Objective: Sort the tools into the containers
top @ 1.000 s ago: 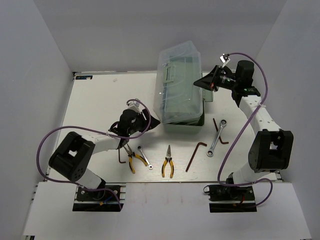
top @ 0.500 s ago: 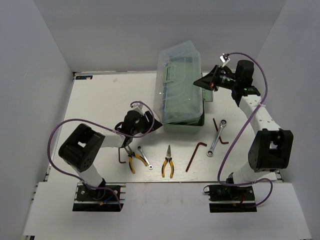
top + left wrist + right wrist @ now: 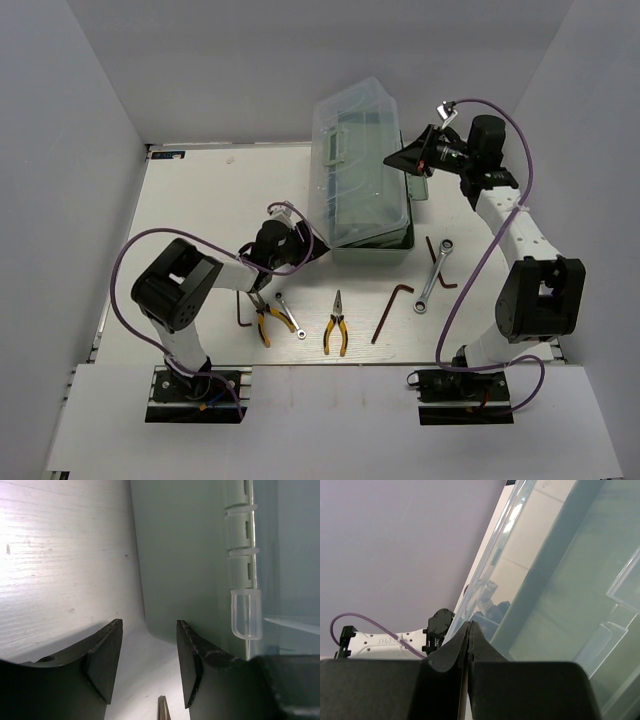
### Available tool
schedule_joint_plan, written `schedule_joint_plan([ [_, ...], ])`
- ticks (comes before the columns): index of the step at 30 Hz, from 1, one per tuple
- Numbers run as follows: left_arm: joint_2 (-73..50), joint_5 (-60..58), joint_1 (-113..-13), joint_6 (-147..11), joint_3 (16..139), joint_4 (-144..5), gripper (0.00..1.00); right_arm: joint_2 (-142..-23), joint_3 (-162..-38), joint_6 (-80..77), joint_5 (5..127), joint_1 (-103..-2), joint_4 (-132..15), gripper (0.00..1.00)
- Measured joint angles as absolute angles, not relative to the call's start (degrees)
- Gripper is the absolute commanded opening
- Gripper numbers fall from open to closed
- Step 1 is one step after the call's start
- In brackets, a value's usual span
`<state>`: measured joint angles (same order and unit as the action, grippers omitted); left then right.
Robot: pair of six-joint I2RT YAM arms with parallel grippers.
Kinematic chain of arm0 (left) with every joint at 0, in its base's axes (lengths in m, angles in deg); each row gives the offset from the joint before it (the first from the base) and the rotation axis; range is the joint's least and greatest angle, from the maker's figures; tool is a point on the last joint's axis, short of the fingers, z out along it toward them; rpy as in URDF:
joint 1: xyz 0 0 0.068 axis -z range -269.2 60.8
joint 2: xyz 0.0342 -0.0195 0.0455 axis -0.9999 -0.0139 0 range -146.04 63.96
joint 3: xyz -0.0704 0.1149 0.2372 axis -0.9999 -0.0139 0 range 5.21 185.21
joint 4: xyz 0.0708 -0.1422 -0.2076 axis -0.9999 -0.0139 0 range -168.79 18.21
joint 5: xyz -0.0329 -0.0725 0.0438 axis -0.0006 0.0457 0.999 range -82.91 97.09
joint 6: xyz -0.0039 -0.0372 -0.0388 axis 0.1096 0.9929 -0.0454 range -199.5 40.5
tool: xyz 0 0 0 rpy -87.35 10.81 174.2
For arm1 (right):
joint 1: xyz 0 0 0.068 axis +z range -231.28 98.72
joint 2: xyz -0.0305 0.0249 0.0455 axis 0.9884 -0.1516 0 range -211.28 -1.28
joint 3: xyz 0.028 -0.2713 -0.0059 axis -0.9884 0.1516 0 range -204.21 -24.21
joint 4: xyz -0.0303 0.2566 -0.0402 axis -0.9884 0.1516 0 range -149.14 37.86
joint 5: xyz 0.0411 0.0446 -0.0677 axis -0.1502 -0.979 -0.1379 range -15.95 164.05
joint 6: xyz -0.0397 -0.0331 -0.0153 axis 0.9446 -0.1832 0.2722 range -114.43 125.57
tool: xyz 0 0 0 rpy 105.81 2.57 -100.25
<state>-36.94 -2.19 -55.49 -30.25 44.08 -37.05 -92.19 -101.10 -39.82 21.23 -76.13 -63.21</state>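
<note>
White tabletop (image 3: 190, 200), pale grey walls (image 3: 70, 120) on three sides, small dark strip (image 3: 168, 154) at the tabletop's far-left corner

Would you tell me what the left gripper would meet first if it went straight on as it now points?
Most likely the toolbox's pale green base, near its corner; the left gripper's open fingers frame it.

The left claw (image 3: 310, 245) has slid in across the white counter (image 3: 200, 200), right up to the near left corner of the pale green toolbox with its clear lid (image 3: 362, 150), elbow swinging in behind. The right claw (image 3: 397, 157) has crept slightly up-left at the lid.
</note>
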Motion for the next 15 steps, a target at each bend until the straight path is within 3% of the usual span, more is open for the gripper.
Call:
schedule_joint_plan([
  [15,-38.7,-1.9,-54.6,-27.3,44.2,-33.7,0.56,-93.4,-103.5,-40.4,22.5,-73.7,-63.7,0.00],
])
